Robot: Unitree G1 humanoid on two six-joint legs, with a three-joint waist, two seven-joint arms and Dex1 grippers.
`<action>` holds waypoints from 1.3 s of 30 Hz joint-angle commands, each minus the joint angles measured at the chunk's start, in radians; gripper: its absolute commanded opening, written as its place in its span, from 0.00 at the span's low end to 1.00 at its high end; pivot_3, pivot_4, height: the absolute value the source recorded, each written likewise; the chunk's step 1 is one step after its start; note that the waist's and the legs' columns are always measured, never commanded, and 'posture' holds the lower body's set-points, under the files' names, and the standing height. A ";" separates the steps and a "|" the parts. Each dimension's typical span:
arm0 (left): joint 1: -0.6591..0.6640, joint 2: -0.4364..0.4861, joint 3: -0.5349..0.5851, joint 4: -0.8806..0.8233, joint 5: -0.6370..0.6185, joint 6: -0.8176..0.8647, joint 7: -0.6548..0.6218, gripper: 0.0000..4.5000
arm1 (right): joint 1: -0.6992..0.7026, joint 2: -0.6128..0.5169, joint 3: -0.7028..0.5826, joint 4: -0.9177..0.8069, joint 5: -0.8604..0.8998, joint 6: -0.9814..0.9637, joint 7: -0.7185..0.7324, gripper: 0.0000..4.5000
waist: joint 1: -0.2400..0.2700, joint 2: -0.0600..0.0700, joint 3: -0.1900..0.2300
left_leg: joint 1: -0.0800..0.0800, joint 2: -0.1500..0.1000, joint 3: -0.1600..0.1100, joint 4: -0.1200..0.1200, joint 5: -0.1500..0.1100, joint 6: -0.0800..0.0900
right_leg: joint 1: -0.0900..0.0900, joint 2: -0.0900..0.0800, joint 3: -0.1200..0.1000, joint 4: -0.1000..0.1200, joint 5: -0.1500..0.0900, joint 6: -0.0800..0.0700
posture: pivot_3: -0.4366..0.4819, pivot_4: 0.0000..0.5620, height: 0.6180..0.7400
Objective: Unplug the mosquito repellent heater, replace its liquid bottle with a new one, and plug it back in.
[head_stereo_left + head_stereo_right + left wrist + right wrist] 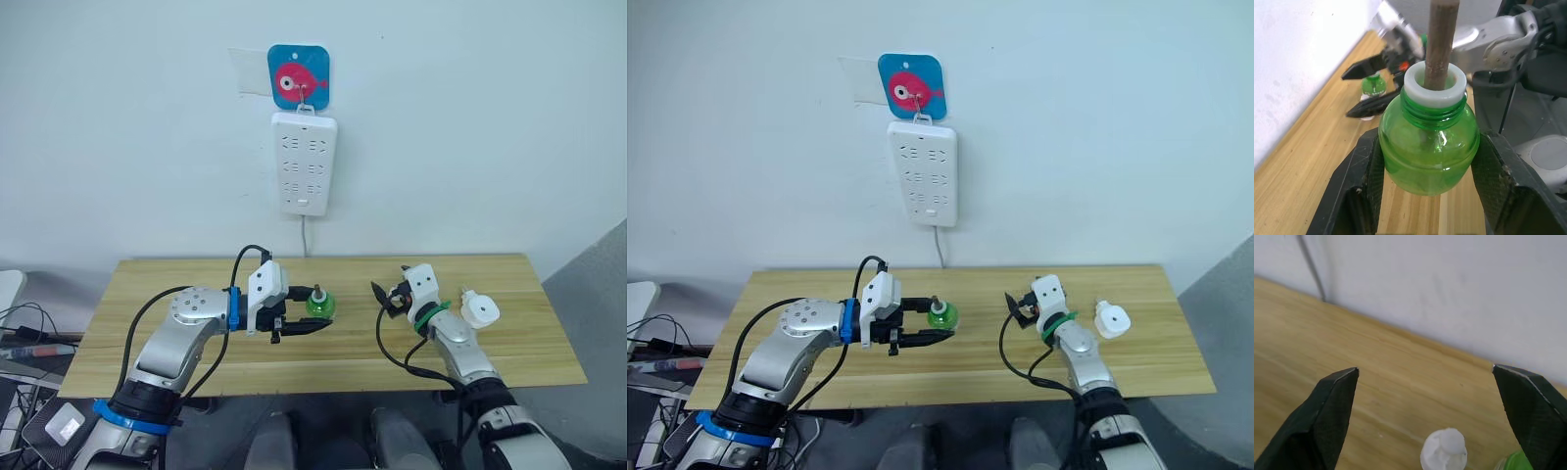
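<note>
A wooden table stands against a pale wall, where a power strip hangs from a fish hook plate.

The left gripper is clamped on a green bottle with a brown wick, one finger pressing each side of its body, as the left wrist view shows closely.

The right gripper has its fingers spread wide, holding nothing. The heater lies on the table just outboard of the right wrist, well apart from the bottle.

The left wrist view catches a second green bottle by the right gripper's fingers. The right wrist view shows a small white cap-like piece between its tips, with a green edge beside it.
</note>
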 commanded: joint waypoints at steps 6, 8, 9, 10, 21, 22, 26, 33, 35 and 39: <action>-0.022 0.009 0.013 -0.006 -0.022 -0.014 -0.018 0.49 | 0.091 -0.241 0.023 -0.704 0.406 0.516 0.390 0.78 | 0.000 0.000 0.000 | 0.000 0.000 0.000 0.001 0.000 0.000 | 0.001 0.000 0.000 0.000 0.000 0.000 | 0.39 0.21 1.00; -0.035 0.005 0.010 0.007 -0.020 -0.018 -0.025 0.49 | 0.080 -0.293 0.022 -0.795 0.499 0.627 0.437 0.72 | 0.000 0.000 0.000 | 0.000 0.000 -0.001 0.001 0.000 0.000 | 0.001 0.000 -0.001 0.000 0.000 0.000 | 0.39 0.21 1.00; -0.046 0.001 0.007 0.018 -0.017 -0.021 -0.029 0.49 | 0.068 -0.311 0.028 -0.831 0.537 0.674 0.455 0.72 | 0.000 0.000 0.000 | 0.000 0.000 -0.002 0.001 0.000 0.000 | 0.001 0.000 -0.002 0.000 0.000 0.000 | 0.38 0.21 1.00; -0.055 -0.002 0.005 0.028 -0.015 -0.025 -0.033 0.49 | 0.056 -0.321 0.033 -0.855 0.562 0.708 0.464 0.72 | 0.000 0.000 0.000 | 0.000 0.000 -0.002 0.001 0.000 0.000 | 0.002 0.000 -0.002 0.000 0.000 0.000 | 0.38 0.21 1.00; -0.122 -0.029 -0.015 0.069 -0.008 -0.034 -0.055 0.49 | -0.037 -0.223 0.165 -0.847 0.466 0.716 0.403 0.72 | -0.002 0.000 0.000 | -0.001 -0.001 -0.001 0.001 0.000 0.000 | 0.000 0.000 -0.001 0.000 0.000 0.000 | 0.39 0.23 1.00; -0.123 -0.030 -0.016 0.069 -0.008 -0.035 -0.056 0.49 | -0.039 -0.215 0.166 -0.842 0.461 0.713 0.400 0.72 | -0.002 0.000 0.000 | -0.001 -0.001 -0.001 0.001 0.000 0.000 | 0.000 0.000 -0.002 0.000 0.000 0.000 | 0.39 0.23 1.00; -0.124 -0.029 -0.018 0.069 -0.010 -0.035 -0.056 0.49 | -0.072 -0.184 0.164 -0.791 0.437 0.693 0.394 0.72 | -0.002 0.000 0.000 | -0.001 0.000 -0.001 0.001 0.000 0.000 | 0.001 0.000 -0.002 0.000 0.000 0.000 | 0.39 0.23 1.00; -0.124 -0.034 -0.019 0.067 -0.010 -0.033 -0.053 0.49 | -0.101 -0.156 0.189 -0.726 0.387 0.641 0.413 0.59 | -0.001 0.000 0.000 | -0.001 0.000 -0.001 0.001 0.000 0.000 | 0.000 0.000 -0.002 0.000 0.000 0.000 | 0.40 0.24 1.00; -0.124 -0.035 -0.019 0.066 -0.011 -0.033 -0.052 0.49 | -0.104 -0.155 0.204 -0.711 0.361 0.613 0.422 0.43 | -0.001 0.000 0.000 | -0.001 0.000 -0.001 0.001 0.000 0.000 | 0.000 0.000 -0.002 0.000 0.000 0.000 | 0.40 0.24 1.00; -0.124 -0.036 -0.018 0.067 -0.012 -0.033 -0.049 0.49 | -0.104 -0.156 0.212 -0.700 0.335 0.579 0.439 0.19 | -0.001 0.000 0.000 | -0.001 0.000 -0.001 0.001 0.000 0.000 | 0.000 0.001 -0.002 0.000 0.000 0.000 | 0.40 0.24 1.00</action>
